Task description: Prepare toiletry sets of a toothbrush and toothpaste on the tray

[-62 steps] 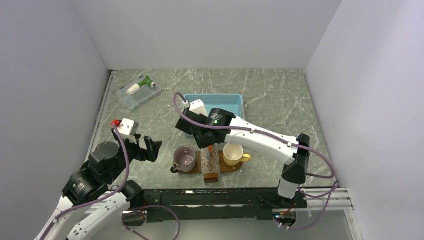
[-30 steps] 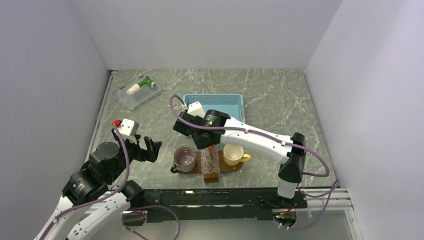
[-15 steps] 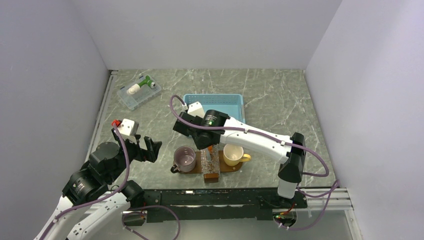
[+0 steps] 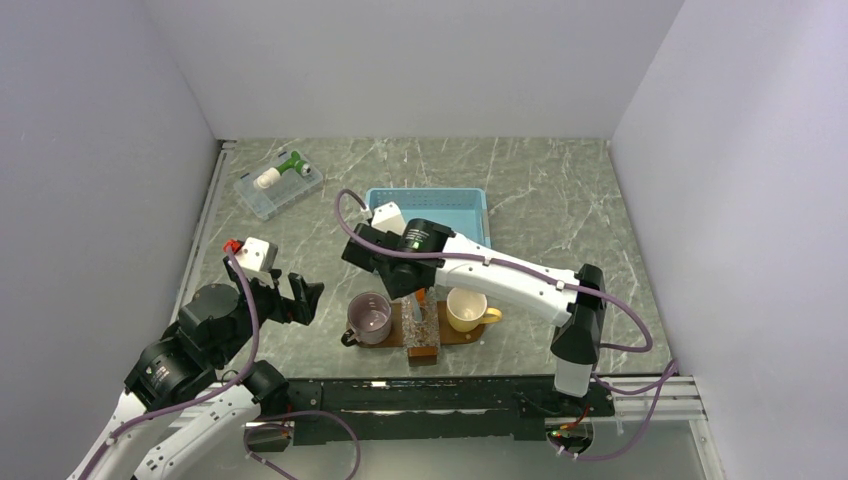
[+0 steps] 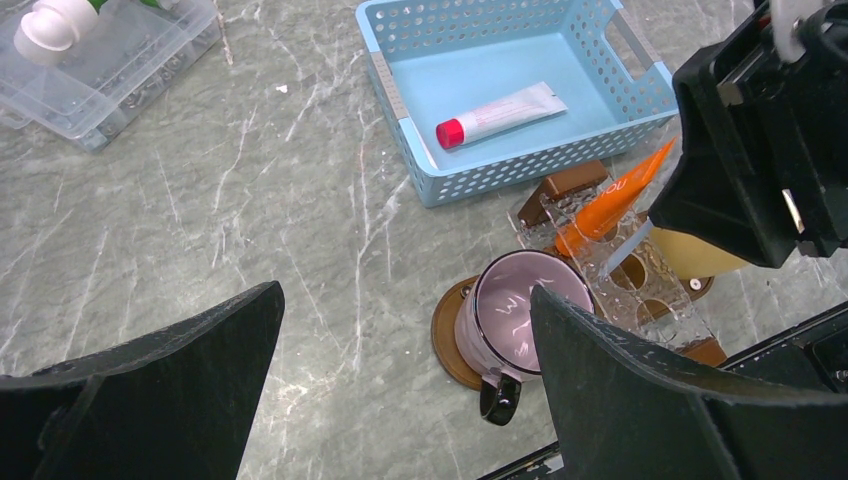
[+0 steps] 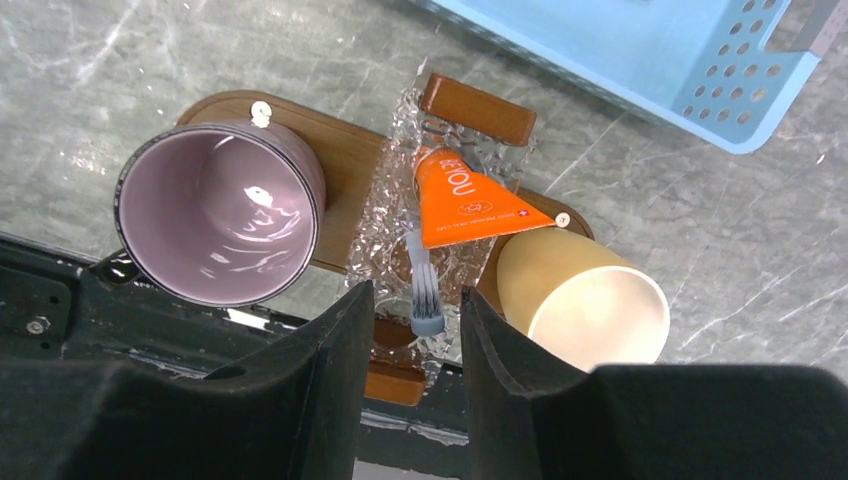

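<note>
1. One set looks assembled. The thin pale toothbrush stands bristle-end up in a crinkled clear plastic holder. The holder sits on the flat dark-brown wooden tray, near the front edge of the table.
2. The small orange toothpaste tube leans in the same holder, just beside the brush on its far-right side. A purple ceramic mug is on the left end of the tray and a yellow cup on the right end.
3. The right gripper hangs at a tilt over the brush head. Its jaws are narrowly apart with a gap on each side of the bristles, so it is not clamped on anything.
4. The left gripper is spread wide, holds nothing, and is parked well to the left of the tray.
5. Judged step: the end of the toothbrush placement, with the claw not yet clear of the brush.
6. The next move calls for a straight vertical lift, with no sideways drift, since either finger could tip the brush or the leaning tube.
7. A white tube with a red cap lies in the light-blue slotted plastic basket, beyond the tray. It is the likely pick for a second set. No spare brush is in view.
</note>
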